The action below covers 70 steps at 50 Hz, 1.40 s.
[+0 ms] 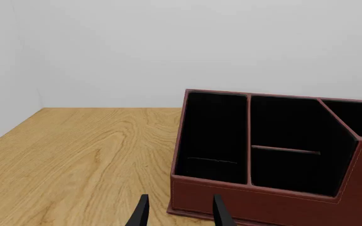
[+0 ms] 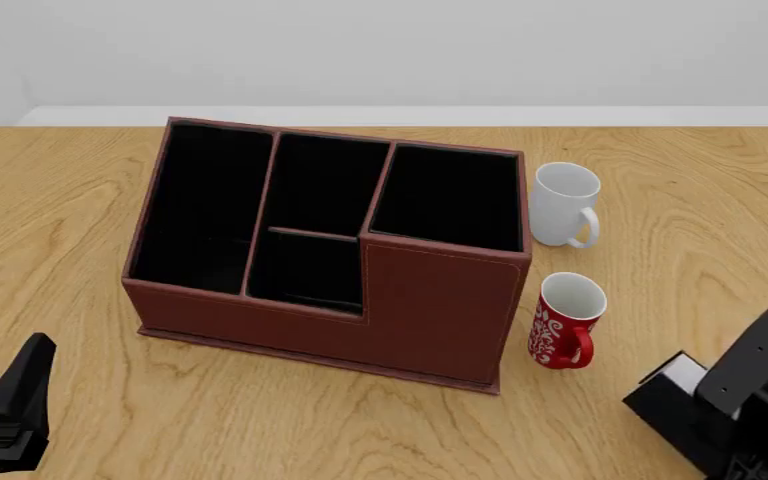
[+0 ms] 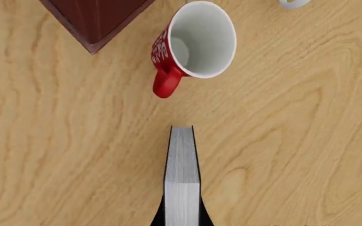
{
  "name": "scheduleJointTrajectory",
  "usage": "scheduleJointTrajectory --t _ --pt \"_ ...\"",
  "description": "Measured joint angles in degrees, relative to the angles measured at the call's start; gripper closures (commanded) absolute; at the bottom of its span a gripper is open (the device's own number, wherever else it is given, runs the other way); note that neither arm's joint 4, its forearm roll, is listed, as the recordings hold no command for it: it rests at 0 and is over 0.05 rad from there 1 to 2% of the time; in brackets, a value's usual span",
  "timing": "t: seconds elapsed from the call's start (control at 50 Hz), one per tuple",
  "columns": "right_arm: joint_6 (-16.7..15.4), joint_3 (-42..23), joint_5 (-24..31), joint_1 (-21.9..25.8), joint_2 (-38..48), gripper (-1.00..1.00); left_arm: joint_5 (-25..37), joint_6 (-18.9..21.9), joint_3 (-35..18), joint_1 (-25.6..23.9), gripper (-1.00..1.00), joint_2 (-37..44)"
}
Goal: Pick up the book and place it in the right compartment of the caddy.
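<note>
The right end effector grips the book by its thin black covers, white page edges facing the wrist camera, so the flat slab can go edge-first into the right compartment of the caddy. The book sits between the fingers, near the glossy red mug; a white mug stands farther off. The caddy is stitched reddish-brown leather-look, black inside. The left end effector is open, empty, just before the caddy's low wall above the oak-grain table.
</note>
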Motion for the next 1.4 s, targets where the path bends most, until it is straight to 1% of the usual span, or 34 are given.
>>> scheduleJointTrajectory --t 0.26,0.48,0.7,0.9,1.0,1.24,1.34,1.4 --pt "-0.24 -4.88 7.00 0.40 -2.89 1.00 0.00 0.00 0.00 0.00 -1.00 0.00" --pt "-0.24 -9.54 11.89 1.78 -4.87 1.00 0.00 0.00 0.00 0.00 -1.00 0.00" --pt "0.01 -16.70 16.67 3.53 -4.81 1.00 0.00 0.00 0.00 0.00 -1.00 0.00" --pt "0.26 -25.33 20.75 6.27 -2.99 1.00 0.00 0.00 0.00 0.00 -1.00 0.00" --pt "0.95 -28.78 22.07 8.32 -1.85 1.00 0.00 0.00 0.00 0.00 -1.00 0.00" --pt "0.65 -37.30 23.55 12.37 2.62 1.00 0.00 0.00 0.00 0.00 -1.00 0.00" --pt "1.19 -41.57 23.80 13.63 5.38 1.00 0.00 0.00 0.00 0.00 -1.00 0.00" --pt "2.47 -44.41 23.91 14.83 7.25 1.00 0.00 0.00 0.00 0.00 -1.00 0.00"
